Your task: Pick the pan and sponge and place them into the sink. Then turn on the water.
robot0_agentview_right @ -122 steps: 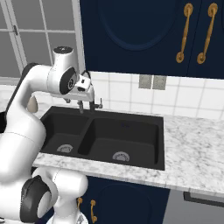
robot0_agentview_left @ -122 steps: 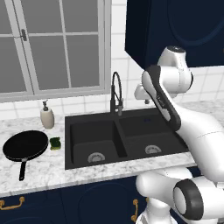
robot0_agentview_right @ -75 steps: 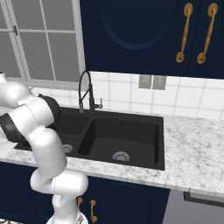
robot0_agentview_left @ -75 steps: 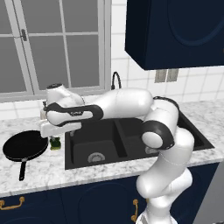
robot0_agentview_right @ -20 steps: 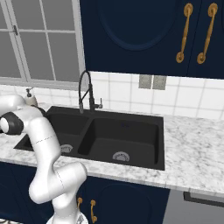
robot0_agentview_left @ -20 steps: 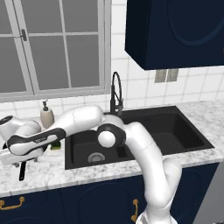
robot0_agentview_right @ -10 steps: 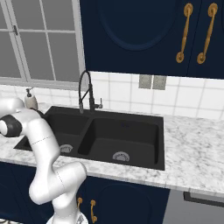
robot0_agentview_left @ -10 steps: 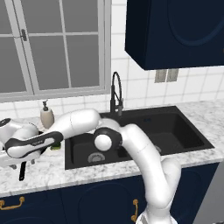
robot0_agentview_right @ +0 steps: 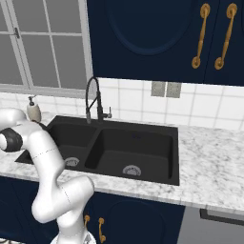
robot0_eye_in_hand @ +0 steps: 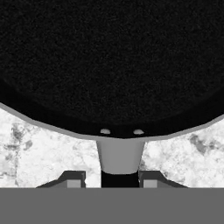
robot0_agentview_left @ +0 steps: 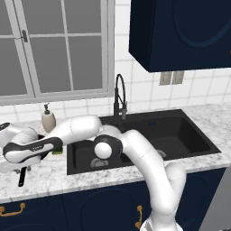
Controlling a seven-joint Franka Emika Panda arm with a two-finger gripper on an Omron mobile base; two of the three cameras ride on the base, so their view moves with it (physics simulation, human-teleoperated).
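The pan (robot0_eye_in_hand: 113, 61) lies on the marble counter (robot0_eye_in_hand: 39, 144), directly ahead of the gripper (robot0_eye_in_hand: 120, 178) in the hand view — its black bowl spreads across the top, and its handle (robot0_eye_in_hand: 120, 155) runs from the rim straight down between the two finger tips. The right tip sits close against the handle's dark end, but a gap remains at the left tip, so the jaws are not yet clamped on it. In the left base view the handle's black end (robot0_agentview_left: 20, 178) pokes out below the hand, on the counter well left of the sink (robot0_agentview_left: 180, 135); the pan's bowl is hidden behind the arm there.

A sliver of green — the sponge (robot0_agentview_left: 57, 152) — shows just beside the arm, between the pan's spot and the sink's left edge, with one beige soap bottle (robot0_agentview_left: 48, 119) standing behind it near the window (robot0_agentview_left: 58, 49).

Counted: one pan, one sponge, one soap bottle, one sink with two basins and two round drains (robot0_agentview_right: 131, 170), one black arched faucet (robot0_agentview_right: 93, 102). On the upper cabinet in the right base view hang two brass handles (robot0_agentview_right: 203, 35).
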